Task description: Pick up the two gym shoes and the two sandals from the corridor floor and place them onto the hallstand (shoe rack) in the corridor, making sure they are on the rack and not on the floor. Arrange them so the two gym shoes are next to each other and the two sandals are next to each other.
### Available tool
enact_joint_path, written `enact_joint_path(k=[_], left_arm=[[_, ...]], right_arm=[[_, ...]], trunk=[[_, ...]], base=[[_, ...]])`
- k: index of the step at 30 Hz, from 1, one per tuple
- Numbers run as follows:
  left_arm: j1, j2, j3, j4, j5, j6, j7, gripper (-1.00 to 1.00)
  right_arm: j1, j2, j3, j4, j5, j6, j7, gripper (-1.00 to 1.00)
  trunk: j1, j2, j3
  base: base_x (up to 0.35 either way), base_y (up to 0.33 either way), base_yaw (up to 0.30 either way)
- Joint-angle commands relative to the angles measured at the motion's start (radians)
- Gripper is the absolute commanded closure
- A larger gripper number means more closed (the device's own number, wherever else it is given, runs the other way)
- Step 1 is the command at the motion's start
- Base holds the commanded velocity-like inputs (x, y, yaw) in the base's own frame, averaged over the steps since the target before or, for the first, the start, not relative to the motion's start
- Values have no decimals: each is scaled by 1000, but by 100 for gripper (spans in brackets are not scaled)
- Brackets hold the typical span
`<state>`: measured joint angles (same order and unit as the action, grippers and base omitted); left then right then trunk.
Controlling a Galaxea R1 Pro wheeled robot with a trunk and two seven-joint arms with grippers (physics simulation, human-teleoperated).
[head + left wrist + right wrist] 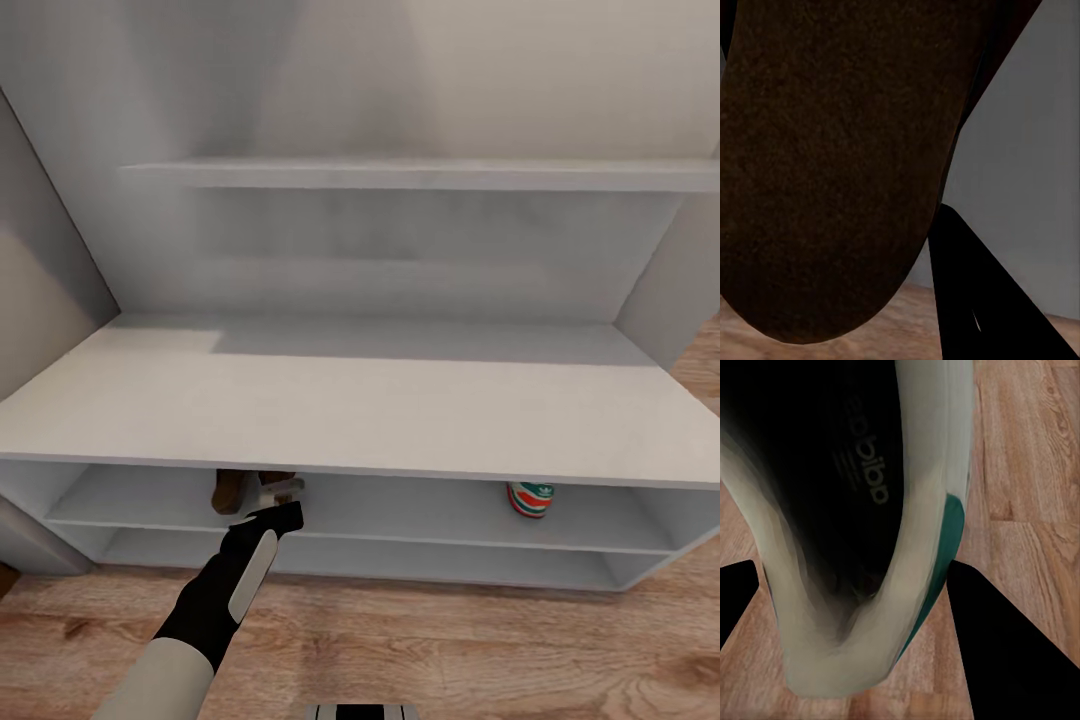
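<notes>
The hallstand [350,400] is a long white bench with a flat top over two open shelves. My left gripper [283,497] reaches into the upper open shelf at the left, shut on a dark brown sandal [232,490]. Up close, the sandal's [832,165] dark underside lies against one black finger [979,300]. One gym shoe [530,498] stands on the same shelf at the right, showing green and red stripes. My right gripper [851,577] is shut on the other gym shoe [915,532], white with a green stripe, hanging over the wood floor [1027,472].
A plain white floating wall shelf [420,175] hangs above the bench. Walls close in on the left [40,280] and the right [680,280]. Wood floor [450,640] runs along the front of the rack, where part of my body [360,712] shows at the frame's edge.
</notes>
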<state>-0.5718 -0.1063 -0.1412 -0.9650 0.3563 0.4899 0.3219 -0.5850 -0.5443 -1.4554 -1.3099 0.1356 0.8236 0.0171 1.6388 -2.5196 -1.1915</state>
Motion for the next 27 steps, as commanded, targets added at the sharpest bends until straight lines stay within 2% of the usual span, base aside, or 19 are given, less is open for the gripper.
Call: enact_joint_path(k=[1, 27], left_arm=[[0, 0, -2, -1, 7, 4, 6, 100], [0, 0, -2, -1, 7, 3, 6, 100]], right_arm=[[-1, 0, 0, -1, 4, 5, 0, 100], [-1, 0, 0, -1, 4, 5, 0, 100]], trunk=[[0, 0, -1], [0, 0, -1]], base=[[1, 96, 0], [18, 13, 0]])
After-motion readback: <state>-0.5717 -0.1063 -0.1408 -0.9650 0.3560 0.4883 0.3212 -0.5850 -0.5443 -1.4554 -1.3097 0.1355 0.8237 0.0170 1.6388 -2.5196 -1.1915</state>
